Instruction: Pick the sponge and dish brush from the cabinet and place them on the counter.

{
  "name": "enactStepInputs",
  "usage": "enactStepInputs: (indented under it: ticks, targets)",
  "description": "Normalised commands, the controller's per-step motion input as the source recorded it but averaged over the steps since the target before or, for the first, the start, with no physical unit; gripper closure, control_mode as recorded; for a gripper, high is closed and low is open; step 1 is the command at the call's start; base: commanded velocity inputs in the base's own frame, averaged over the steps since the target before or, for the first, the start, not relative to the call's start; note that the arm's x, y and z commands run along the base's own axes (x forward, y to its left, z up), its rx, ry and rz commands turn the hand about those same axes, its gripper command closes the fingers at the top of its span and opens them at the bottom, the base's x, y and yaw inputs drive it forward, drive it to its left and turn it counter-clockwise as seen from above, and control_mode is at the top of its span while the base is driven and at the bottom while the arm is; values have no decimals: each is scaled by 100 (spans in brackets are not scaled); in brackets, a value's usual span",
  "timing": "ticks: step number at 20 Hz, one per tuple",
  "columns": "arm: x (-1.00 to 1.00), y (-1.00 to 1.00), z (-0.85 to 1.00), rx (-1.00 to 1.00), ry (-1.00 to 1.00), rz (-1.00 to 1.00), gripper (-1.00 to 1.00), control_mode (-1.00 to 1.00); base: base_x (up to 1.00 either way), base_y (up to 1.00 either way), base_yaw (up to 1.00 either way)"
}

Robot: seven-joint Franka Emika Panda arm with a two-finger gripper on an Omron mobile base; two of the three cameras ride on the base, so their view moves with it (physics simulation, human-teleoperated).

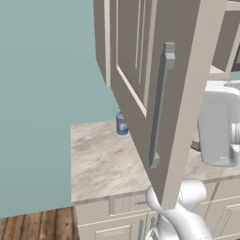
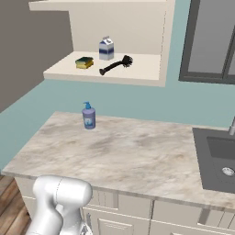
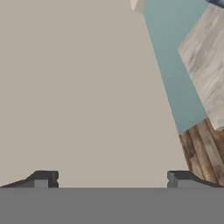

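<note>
The cabinet point(image 2: 114, 69) hangs on the wall above the back left of the tabletop point(image 2: 137, 156), its door point(image 1: 154, 84) swung wide open toward the robot, with the handle point(image 1: 160, 105) running upright on the door's face. On the cabinet's shelf, the sponge point(image 2: 84, 62) lies at the left, the dish brush point(image 2: 115, 64) lies to its right, and a carton point(image 2: 106, 48) stands behind and between them. Below on the tabletop, a soap bottle point(image 2: 88, 116) stands near the back wall, under the shelf's left part. A sink point(image 2: 220, 160) is sunk into the tabletop at the far right. Drawers point(image 2: 114, 202) sit under the tabletop's front edge. The fingers point(image 3: 43, 179) sit spread apart before the door's flat face, floor point(image 3: 205, 148) to their right.
</note>
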Motion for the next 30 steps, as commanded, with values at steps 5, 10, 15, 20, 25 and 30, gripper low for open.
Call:
enactStepInputs:
  ticks: [5, 10, 15, 20, 25, 30]
  targets:
    - [1, -69, 0, 0, 0, -5, -100, -100, 0, 0, 0]
    - [0, -72, 0, -2, 1, -8, -100, -100, 0, 0, 0]
    - [0, -58, 6, -13, 6, -11, -100, -100, 0, 0, 0]
    - [0, -39, 1, -24, 8, -12, -100, -100, 0, 0, 0]
    - [9, -21, 0, -39, 5, -10, -100, -100, 0, 0, 0]
    - [8, -13, 0, -43, 0, -8, -100, -100, 0, 0, 0]
